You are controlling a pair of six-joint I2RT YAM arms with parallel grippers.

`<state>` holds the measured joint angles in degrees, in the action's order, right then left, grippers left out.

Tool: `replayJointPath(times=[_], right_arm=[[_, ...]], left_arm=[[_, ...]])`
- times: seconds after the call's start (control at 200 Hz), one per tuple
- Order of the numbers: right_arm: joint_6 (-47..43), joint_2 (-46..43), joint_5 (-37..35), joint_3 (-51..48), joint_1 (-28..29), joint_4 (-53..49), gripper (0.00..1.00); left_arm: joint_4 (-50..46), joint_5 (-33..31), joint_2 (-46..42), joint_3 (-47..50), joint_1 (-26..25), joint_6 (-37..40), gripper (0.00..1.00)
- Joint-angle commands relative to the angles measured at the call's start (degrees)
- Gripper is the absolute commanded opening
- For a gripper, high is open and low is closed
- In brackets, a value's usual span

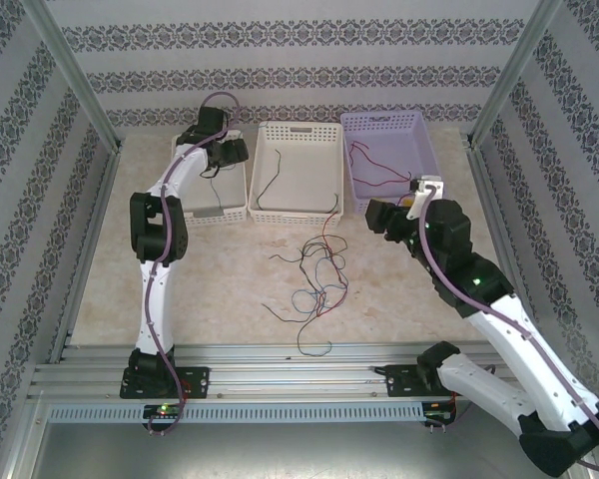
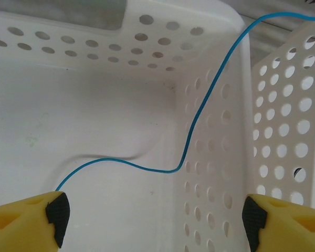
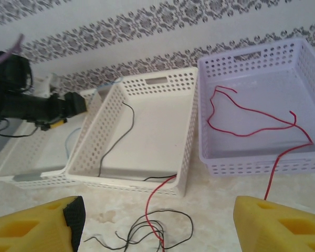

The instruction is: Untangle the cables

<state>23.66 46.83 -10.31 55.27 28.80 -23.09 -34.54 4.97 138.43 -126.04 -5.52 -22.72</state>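
A tangle of thin red, black and blue cables (image 1: 314, 284) lies on the table in front of the baskets, its black and red strands (image 3: 157, 231) also in the right wrist view. My left gripper (image 2: 152, 218) hangs open inside the left white basket (image 1: 235, 205), above a blue cable (image 2: 186, 152) that runs up over the basket wall; nothing is between its fingers. A black cable (image 3: 113, 142) lies in the middle white basket (image 1: 298, 213). Red cables (image 3: 241, 118) lie in the lilac basket (image 1: 427, 155). My right gripper (image 3: 157, 223) is open over the table near the lilac basket's front, holding nothing.
Three baskets stand side by side at the back of the table. Patterned walls and metal posts (image 1: 70, 70) close in the sides and back. A metal rail (image 1: 290, 374) runs along the near edge by the arm bases.
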Motion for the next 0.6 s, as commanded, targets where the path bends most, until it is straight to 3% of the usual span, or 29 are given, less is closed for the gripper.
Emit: replayJointPath(times=[0.0, 0.22, 0.595], right_arm=[[-1.21, -0.94, -2.03, -0.28, 1.71, -2.55, 0.75], [-1.43, -1.74, -3.44, -0.54, 5.26, -2.93, 0.75], [-2.62, -1.74, -6.77, 0.94, 11.29, -3.62, 0.75]], left_arm=[[1.57, 0.22, 2.54, -0.68, 0.41, -0.33, 0.81], [12.98, 4.78, 0.79, 5.93, 0.82, -3.27, 0.65], [36.78, 12.37, -4.03, 20.66, 2.75, -8.59, 0.66]])
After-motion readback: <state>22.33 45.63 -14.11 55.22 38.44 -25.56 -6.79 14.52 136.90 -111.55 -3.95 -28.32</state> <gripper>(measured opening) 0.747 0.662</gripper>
